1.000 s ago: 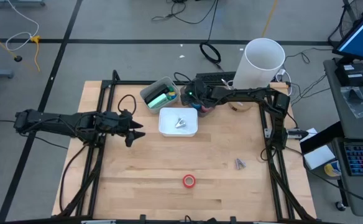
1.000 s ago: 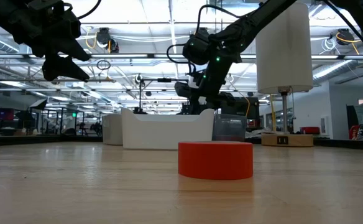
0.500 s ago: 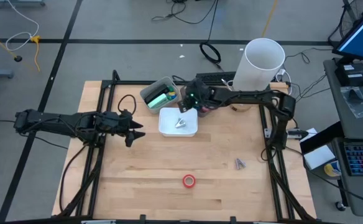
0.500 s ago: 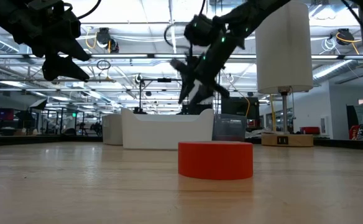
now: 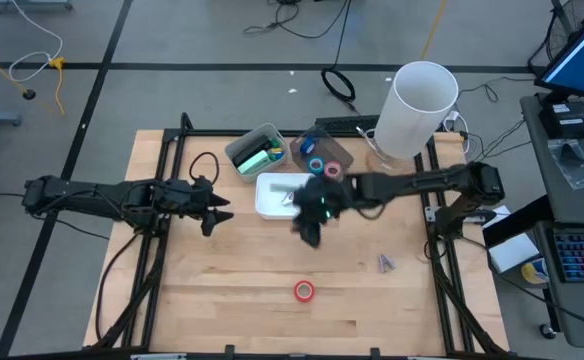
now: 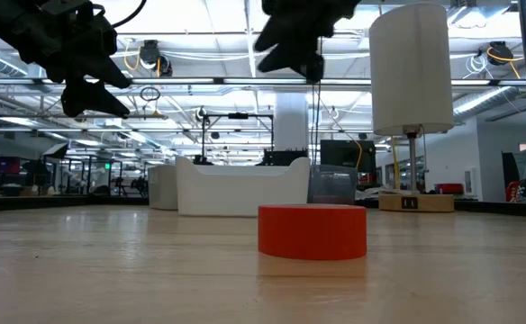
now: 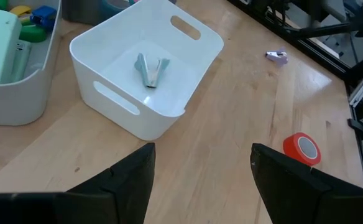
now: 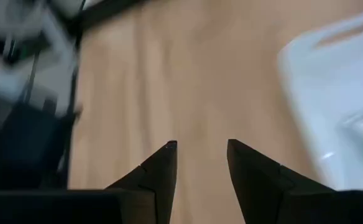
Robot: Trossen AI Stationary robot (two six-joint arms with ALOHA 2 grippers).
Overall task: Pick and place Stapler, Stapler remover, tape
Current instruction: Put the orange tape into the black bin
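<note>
Tape (image 5: 304, 291) apparently below end effector (image 5: 309, 230)

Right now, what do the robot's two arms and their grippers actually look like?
Both arms are black and slender, built of jointed segments with black cables along them. The left gripper has two broad, flat, dark fingers. The right gripper has two dark fingers tapering to points, and a small green light glows near its wrist.

A robotics lab in a large open industrial hall: a wooden counter (image 5: 272, 260) framed by black rails, cables (image 5: 312, 20) trailing over a grey concrete floor (image 5: 172, 40), a computer monitor (image 5: 582, 50) and keyboard (image 5: 582, 255) beside the counter's right edge (a workstation), and ceiling trusses (image 6: 200, 85) with strip lights beyond.
</note>
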